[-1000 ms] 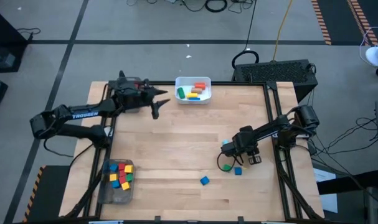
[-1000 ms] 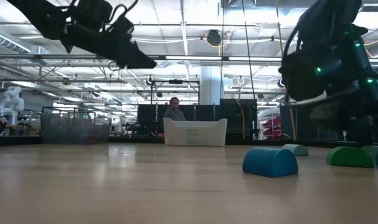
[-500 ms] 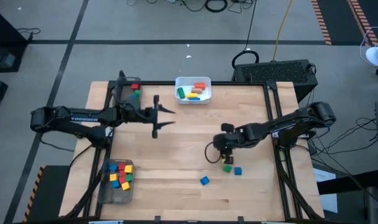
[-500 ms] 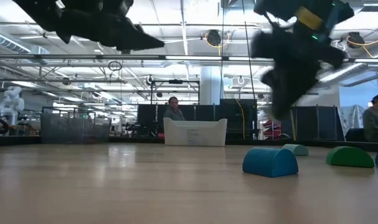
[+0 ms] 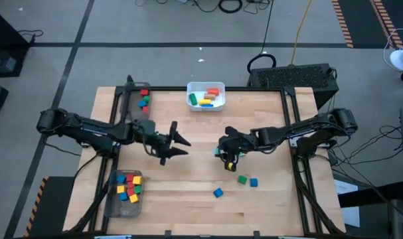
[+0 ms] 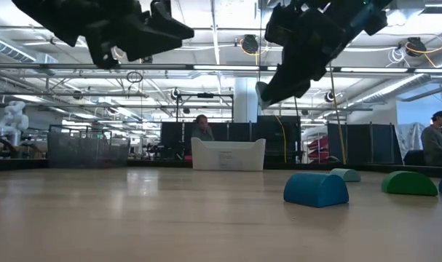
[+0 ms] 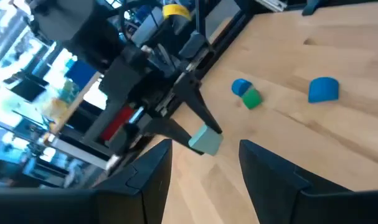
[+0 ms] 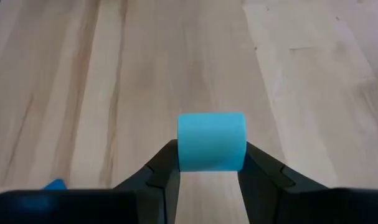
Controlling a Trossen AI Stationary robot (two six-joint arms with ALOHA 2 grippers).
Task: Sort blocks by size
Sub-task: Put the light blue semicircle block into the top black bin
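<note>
My right gripper [image 5: 222,151] hangs over the table's middle right, shut on a light blue block [image 8: 212,142]. The left wrist view shows that block [image 7: 205,140] too. My left gripper [image 5: 184,145] hovers open over the table's middle left, pointing toward the right gripper, nothing between its fingers [image 7: 152,177]. A green block [image 5: 242,179] and two blue blocks [image 5: 253,182] [image 5: 218,192] lie on the wood near the right front. The low view adds a pale teal block [image 6: 344,175] resting on its flat side. My right gripper pinches the light blue block by two opposite sides [image 8: 181,152] between its two fingers. The fingers slant downward from the table's right side. The block is lifted clear of the table.
A white bin [image 5: 191,103] with several blocks stands at the far edge. One clear tray [image 5: 133,105] with red, green and blue blocks sits far left. Another clear tray [image 5: 113,202] full of cubes sits near left. Bare wood lies between the grippers.
My right gripper has risen from the blocks at the near right, carrying the light blue block clear of the table and toward the left. It has tipped from pointing down to a slant. My left gripper has swung from the far-left tray toward the table's middle, rolling as it went.
</note>
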